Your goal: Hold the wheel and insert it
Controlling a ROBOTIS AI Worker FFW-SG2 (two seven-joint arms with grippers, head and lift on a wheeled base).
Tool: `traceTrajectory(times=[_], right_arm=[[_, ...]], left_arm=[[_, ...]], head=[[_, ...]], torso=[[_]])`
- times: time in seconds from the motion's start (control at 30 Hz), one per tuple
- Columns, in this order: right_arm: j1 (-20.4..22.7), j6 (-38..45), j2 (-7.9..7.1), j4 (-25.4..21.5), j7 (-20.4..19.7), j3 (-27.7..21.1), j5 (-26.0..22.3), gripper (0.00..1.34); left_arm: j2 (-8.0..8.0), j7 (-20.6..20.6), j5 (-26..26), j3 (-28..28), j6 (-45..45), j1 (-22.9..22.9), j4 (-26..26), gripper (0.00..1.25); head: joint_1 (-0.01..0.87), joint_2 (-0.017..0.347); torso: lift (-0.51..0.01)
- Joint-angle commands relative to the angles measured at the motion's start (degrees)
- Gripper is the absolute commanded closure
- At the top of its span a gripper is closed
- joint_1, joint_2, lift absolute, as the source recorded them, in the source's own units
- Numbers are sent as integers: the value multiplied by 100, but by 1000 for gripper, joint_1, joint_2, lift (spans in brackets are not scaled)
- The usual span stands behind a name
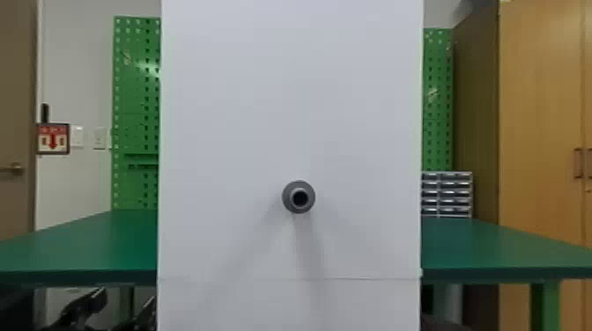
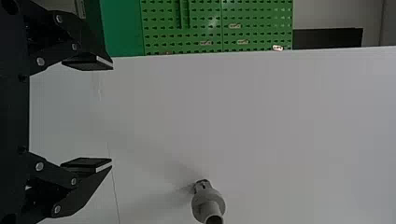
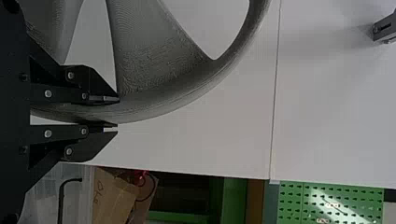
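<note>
The right claw (image 3: 117,113) is grasping the wheel (image 3: 144,60) by its edge, seemingly firmly; the left claw (image 2: 112,116) is hanging released. The peg (image 1: 288,196) on the white panel (image 1: 286,88) is standing bare, so insertion is pending.

In the right wrist view, the top edge cuts off the large grey spoked wheel (image 3: 140,56), and the black two-fingered right gripper (image 3: 118,113) hides part of its rim. The left wrist view's bottom edge crops the grey stepped cylindrical shaft (image 2: 205,205). In the head view, a tall white flat panel (image 1: 264,110) hides the middle of the green flat-topped table (image 1: 88,246); black shapes (image 1: 83,308) beneath are too dim to identify.
</note>
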Motion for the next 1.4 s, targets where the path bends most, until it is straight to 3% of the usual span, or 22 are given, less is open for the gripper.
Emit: traceTrajectory(times=[0.0, 1.37], right_arm=[[-3, 33, 33, 0, 0, -21, 47, 1184], [14, 183, 59, -62, -9, -30, 117, 1184]], left_arm=[[-2, 0, 10, -4, -8, -1, 0, 509], [7, 0, -122, -30, -105, 34, 0, 509]], head=[[0, 0], [0, 0]], torso=[[-499], [-499]])
